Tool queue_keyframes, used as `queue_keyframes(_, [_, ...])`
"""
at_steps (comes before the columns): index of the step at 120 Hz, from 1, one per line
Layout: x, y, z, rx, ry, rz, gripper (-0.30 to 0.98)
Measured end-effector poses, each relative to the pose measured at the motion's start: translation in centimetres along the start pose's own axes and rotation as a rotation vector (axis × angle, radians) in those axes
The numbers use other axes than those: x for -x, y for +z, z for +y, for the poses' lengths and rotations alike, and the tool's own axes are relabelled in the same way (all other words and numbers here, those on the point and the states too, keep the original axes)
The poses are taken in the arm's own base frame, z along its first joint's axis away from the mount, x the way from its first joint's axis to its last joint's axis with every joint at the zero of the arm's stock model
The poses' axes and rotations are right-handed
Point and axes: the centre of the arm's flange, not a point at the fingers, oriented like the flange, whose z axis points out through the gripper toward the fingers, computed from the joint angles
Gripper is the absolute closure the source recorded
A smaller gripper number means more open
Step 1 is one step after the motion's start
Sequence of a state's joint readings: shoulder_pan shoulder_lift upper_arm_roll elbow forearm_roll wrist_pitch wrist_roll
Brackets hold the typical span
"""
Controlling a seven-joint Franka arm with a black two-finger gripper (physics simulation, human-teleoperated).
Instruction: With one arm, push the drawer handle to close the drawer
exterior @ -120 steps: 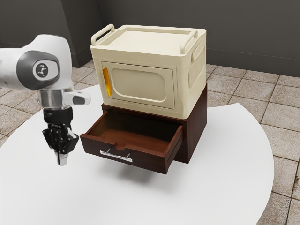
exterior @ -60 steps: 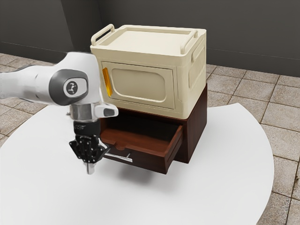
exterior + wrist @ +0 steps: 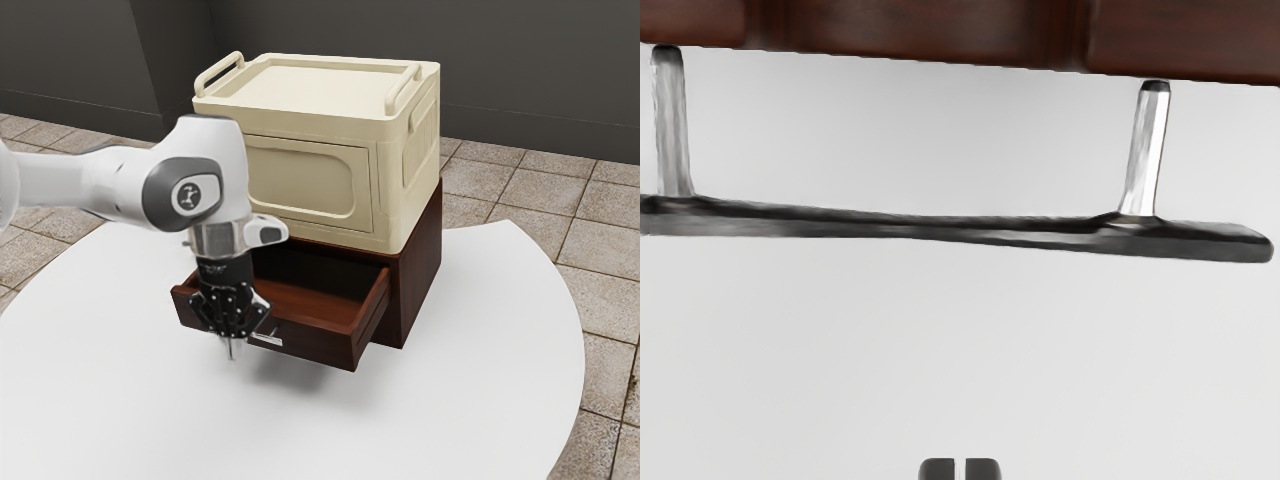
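My gripper (image 3: 233,350) points down in front of the pulled-out drawer (image 3: 322,336), its two fingers together with nothing between them. It covers part of the drawer front and the left portion of the silver handle (image 3: 267,340). In the wrist view the handle (image 3: 940,228) runs as a bar on two posts from the brown drawer front (image 3: 920,30). The tips of my gripper (image 3: 960,469) stand close side by side, apart from the bar, on its side away from the drawer.
The drawer belongs to a dark brown cabinet (image 3: 421,265) on a round white table (image 3: 480,400). On top of the cabinet sits a cream box (image 3: 320,180) with raised handles, partly behind my arm.
My arm has moved toward the exterior view's right, from beside the drawer's left corner to in front of the handle. The drawer stands out as before.
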State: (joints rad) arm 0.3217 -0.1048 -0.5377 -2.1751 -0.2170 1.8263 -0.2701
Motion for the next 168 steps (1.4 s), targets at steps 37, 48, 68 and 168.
queue_keyframes(37, [-3.1, 0.0, -0.9, -0.044, 0.01, 0.032, 0.79])
queue_keyframes(48, [-3.8, -0.2, -0.9, -0.037, 0.011, 0.043, 0.79])
queue_keyframes(68, [-4.6, -0.9, -0.8, -0.025, 0.011, 0.063, 0.79])
queue_keyframes(168, [-8.6, -1.2, 0.7, 0.051, 0.052, 0.133, 0.78])
